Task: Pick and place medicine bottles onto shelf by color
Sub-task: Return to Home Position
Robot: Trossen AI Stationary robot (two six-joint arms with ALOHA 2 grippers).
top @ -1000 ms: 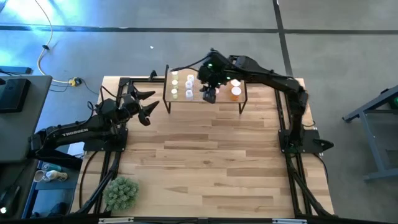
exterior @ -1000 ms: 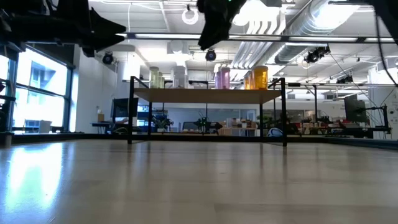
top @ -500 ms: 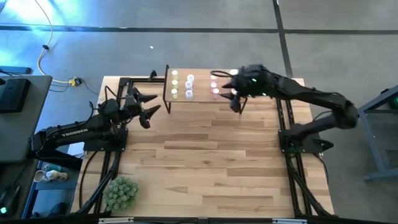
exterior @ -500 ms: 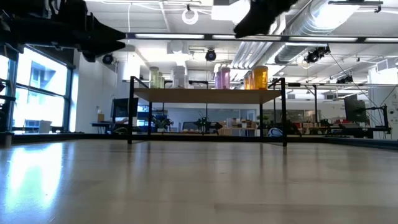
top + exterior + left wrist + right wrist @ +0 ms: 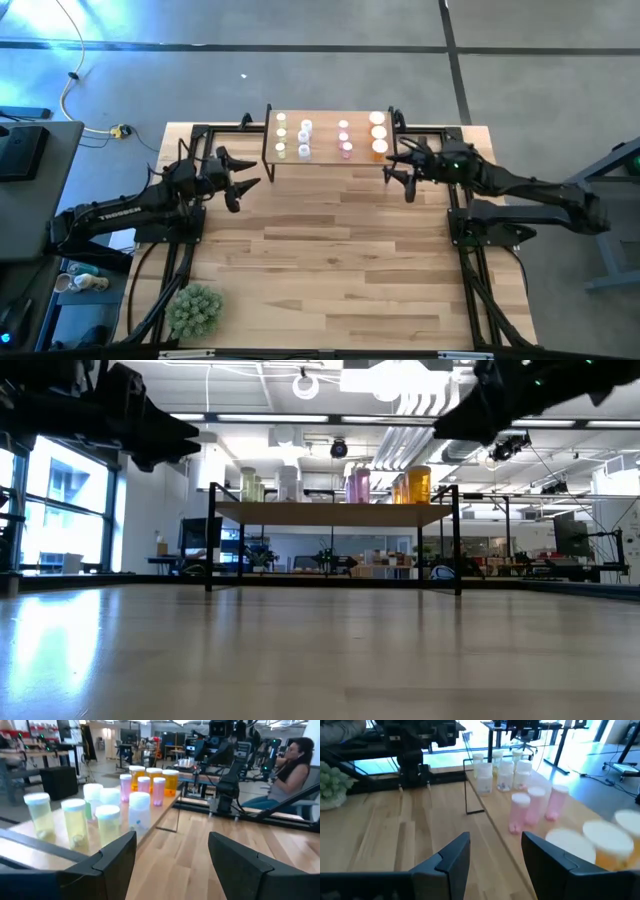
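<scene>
The shelf (image 5: 323, 137) was a small slab of pale wood on thin black metal legs, set at the far edge of the planked butcher-block table (image 5: 330, 260). The medicine bottles (image 5: 304, 126) stood upright on it in short rows by colour. The yellow-green bottles (image 5: 281, 135) were at the left arm's end, then the lavender-white bottles (image 5: 304, 150), the pink bottles (image 5: 345, 138), and the orange bottles (image 5: 378, 135) at the right arm's end. All were little translucent cylinders with flat white caps.

The left gripper (image 5: 253, 171) hung in the air just beside the shelf's left end, its dark fingers (image 5: 117, 857) spread wide and holding nothing. The right gripper (image 5: 392, 173) hung off the shelf's right front corner, its fingers (image 5: 452, 857) parted less far, also empty and touching nothing.

From overhead I could make out little more than caps. From table height both grippers were only dark shapes cut off by the upper edge. Past the right arm's fingers the orange bottles were smeared and clipped at the side. A spiky green plant (image 5: 193, 308) sat at the table's near left corner, and a person (image 5: 295, 767) sat in the room beyond.
</scene>
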